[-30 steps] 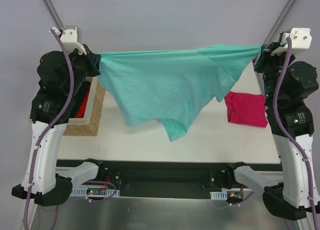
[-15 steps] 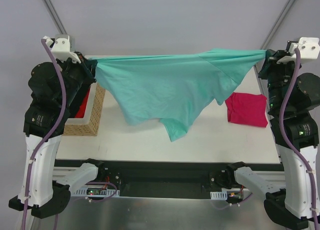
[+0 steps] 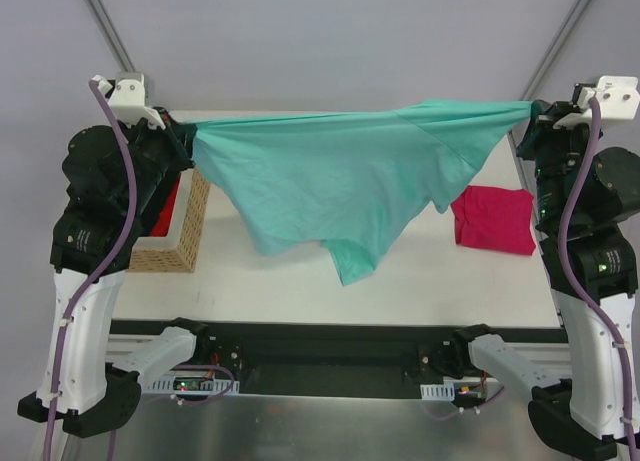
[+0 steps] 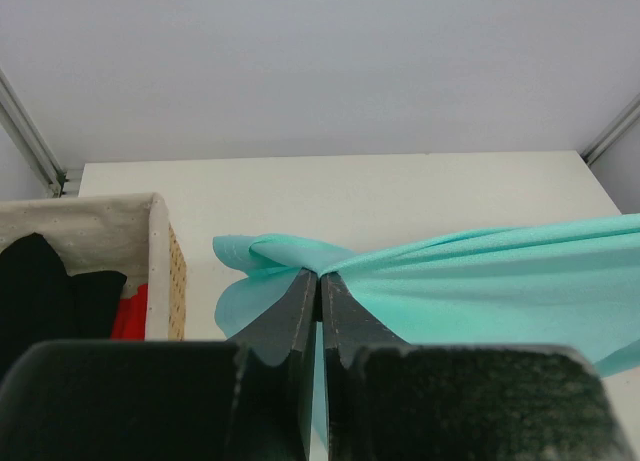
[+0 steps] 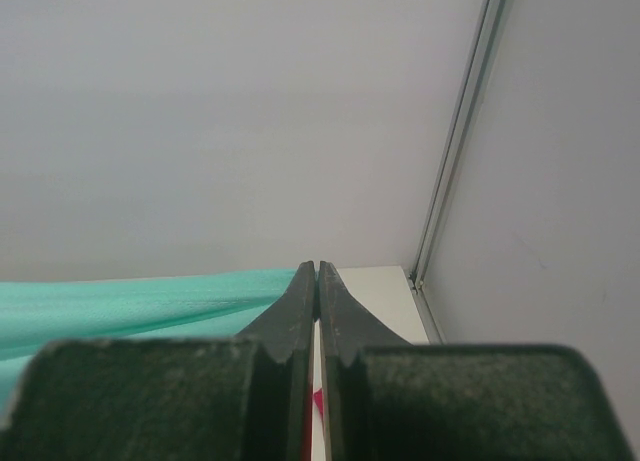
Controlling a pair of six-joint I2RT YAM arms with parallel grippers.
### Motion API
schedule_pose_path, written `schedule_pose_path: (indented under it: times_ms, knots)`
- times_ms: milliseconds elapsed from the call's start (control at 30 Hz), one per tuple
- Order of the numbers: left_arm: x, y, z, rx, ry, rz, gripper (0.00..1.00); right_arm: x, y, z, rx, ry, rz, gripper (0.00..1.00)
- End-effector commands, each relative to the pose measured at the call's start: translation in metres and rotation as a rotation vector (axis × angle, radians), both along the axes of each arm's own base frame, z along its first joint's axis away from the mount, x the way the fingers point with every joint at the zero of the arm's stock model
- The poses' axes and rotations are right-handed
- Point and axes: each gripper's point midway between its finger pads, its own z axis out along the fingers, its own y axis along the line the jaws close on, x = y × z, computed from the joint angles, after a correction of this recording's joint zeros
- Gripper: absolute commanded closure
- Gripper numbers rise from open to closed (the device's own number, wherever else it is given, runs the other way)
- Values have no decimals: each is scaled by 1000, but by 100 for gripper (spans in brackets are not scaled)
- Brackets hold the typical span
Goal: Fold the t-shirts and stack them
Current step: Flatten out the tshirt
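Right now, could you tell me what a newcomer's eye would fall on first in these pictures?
The teal t-shirt hangs stretched above the table, pinched at each end by the left hand and the right hand. On the table's right side lies a folded magenta t-shirt; a woven basket stands at the left edge.

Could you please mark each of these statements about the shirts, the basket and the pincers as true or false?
1. The teal t-shirt hangs stretched between the left pincer and the right pincer. True.
2. The folded pink t-shirt lies on the left side of the table. False: it lies on the right side, beside the right arm.
3. The left pincer is open and empty. False: it is shut on the teal t-shirt.
4. The woven basket stands beside the left arm. True.
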Motion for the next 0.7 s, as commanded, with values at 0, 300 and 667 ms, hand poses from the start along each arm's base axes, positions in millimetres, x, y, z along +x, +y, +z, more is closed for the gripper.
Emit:
schedule_pose_path:
  times_ms: [0,300,667]
  knots:
    - [-10,39,5,56,-33,180,100,-30,-43,22,16,-88,-198,99]
    - [-15,42,5,55,-38,188,100,-32,-44,20,16,-79,-200,99]
    - [-19,43,0,60,-23,186,100,-35,-42,15,26,-63,-188,99]
